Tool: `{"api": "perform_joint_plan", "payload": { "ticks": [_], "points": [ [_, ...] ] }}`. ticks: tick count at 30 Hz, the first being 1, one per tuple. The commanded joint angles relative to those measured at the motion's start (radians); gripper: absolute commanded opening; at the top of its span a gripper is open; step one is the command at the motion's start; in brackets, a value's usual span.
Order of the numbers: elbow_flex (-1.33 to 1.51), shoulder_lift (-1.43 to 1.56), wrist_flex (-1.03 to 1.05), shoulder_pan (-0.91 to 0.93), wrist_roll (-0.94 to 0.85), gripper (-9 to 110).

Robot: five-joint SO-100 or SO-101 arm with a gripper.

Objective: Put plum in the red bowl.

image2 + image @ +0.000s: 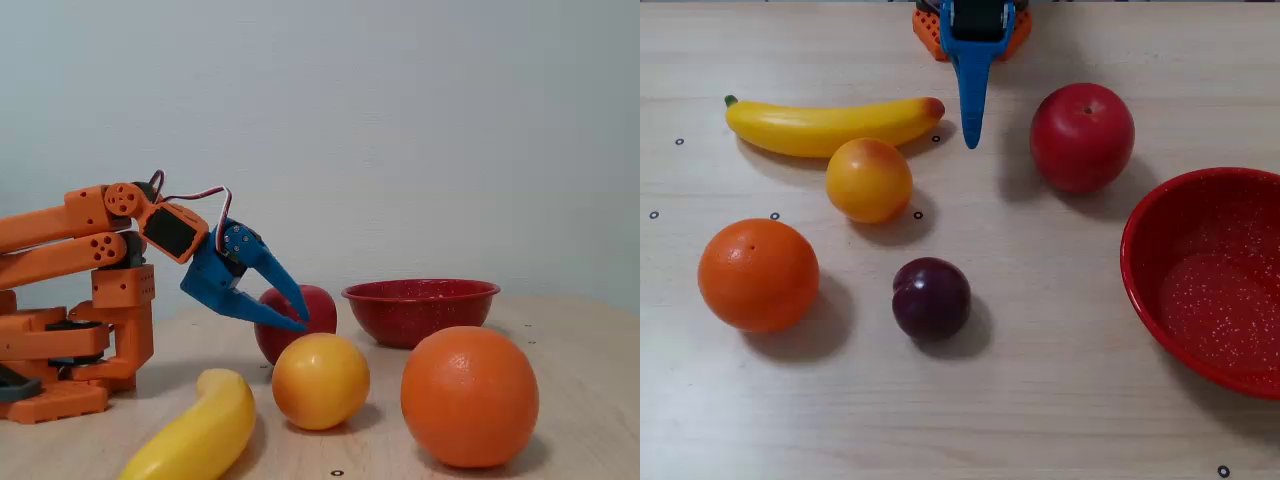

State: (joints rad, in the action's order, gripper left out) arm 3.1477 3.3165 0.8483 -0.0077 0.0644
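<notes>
The plum [931,298], small and dark purple, lies on the table near the middle of the overhead view. It is hidden behind other fruit in the fixed view. The red bowl [1200,225] sits at the right edge, cut off by the frame, and it stands empty at the back in the fixed view [420,310]. My blue gripper [971,138] hangs at the top centre, well away from the plum. In the fixed view the gripper [302,322] is above the table, its fingertips together and holding nothing.
A banana [830,126], a yellow-orange peach [869,179] and an orange [758,274] lie left of the plum. A red apple [1082,136] sits right of the gripper, between it and the bowl. The arm's orange base [70,350] stands at the left.
</notes>
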Motion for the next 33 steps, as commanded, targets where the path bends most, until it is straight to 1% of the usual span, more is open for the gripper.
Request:
{"api": "perform_joint_plan", "payload": {
  "ticks": [1,33],
  "points": [
    [0.038,0.015,0.008,0.017,-0.008,0],
    [0.014,0.012,-0.002,-0.003,-0.023,0]
  ]
}}
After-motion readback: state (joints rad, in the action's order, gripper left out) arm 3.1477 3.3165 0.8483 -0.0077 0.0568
